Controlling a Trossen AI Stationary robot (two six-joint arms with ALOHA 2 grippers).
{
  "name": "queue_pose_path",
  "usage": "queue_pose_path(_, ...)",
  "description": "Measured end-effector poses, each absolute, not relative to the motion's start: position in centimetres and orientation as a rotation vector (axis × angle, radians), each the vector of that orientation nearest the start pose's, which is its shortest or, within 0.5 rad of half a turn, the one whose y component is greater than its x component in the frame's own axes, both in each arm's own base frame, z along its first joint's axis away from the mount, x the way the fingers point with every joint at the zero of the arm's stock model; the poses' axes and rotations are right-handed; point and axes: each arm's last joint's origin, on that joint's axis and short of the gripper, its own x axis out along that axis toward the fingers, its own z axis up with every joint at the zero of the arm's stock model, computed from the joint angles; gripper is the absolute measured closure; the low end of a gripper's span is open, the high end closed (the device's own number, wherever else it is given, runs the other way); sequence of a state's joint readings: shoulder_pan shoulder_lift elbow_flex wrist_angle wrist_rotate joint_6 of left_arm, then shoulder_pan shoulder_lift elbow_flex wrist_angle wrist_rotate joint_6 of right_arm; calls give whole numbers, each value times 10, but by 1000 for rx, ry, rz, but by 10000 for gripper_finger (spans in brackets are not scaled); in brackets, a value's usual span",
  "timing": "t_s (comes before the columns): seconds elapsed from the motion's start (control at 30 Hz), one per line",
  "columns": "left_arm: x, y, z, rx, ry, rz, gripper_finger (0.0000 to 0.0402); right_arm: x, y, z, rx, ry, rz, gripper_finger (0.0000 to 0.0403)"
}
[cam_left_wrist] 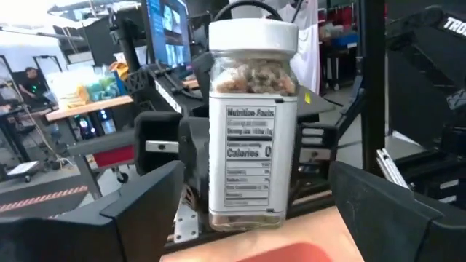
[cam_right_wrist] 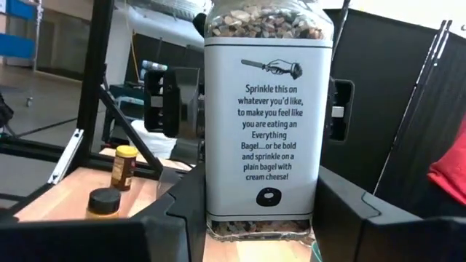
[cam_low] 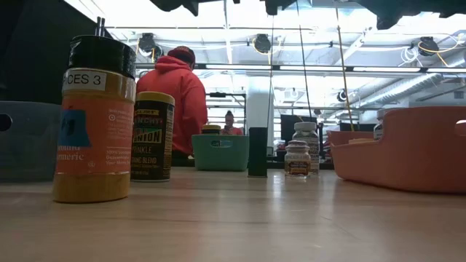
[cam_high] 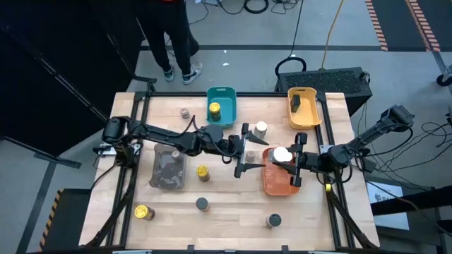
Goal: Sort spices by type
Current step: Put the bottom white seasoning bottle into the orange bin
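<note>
Wooden planks make up the surface (cam_high: 233, 212), ringed by a dark frame, with a person in a red hooded top standing in the workshop beyond it. Four trays sit on it: a teal tray (cam_high: 227, 94), a yellow tray (cam_high: 316, 113), a grey tray (cam_high: 157, 161) and an orange tray (cam_high: 272, 185).

The right pincer (cam_high: 294, 161) holds a white-capped jar (cam_high: 282, 154) of bagel seasoning upright over the orange tray, fingers (cam_right_wrist: 349, 211) closed against its sides; keeping it vertical suits setting it down on its base. The left pincer (cam_high: 245, 150) faces that same jar from the other side, spread wide with nothing in it, its fingers (cam_left_wrist: 131, 211) flanking the jar without touching. Probably this is a hand-over, or the left arm merely waits close by; I cannot tell which.

Another white-capped jar (cam_high: 261, 128) stands just beyond the orange tray. One yellow-topped jar (cam_high: 215, 110) already sits in the teal tray, while two more, at (cam_high: 203, 171) and (cam_high: 143, 212), remain loose. A dark item (cam_high: 296, 103) lies in the yellow tray. Dark-capped jars (cam_high: 202, 204) and (cam_high: 273, 221) wait near the front edge, so much sorting remains.
</note>
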State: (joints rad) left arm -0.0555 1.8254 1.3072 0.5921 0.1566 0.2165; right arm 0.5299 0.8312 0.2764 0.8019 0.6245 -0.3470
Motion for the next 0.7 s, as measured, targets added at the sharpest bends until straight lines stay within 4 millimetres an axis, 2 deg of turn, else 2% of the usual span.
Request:
queue_pose_path(0.37, 440, -25, 293, 219, -110, -185, 52, 160, 70, 240, -207, -177, -117, 242)
queue_pose_path(0.5, 444, -21, 286, 212, -101, -171, 55, 160, 70, 240, -207, -175, -122, 242)
queue_pose_path(0.7, 444, -22, 287, 225, -117, -169, 110, 160, 70, 240, -206, -177, -122, 242)
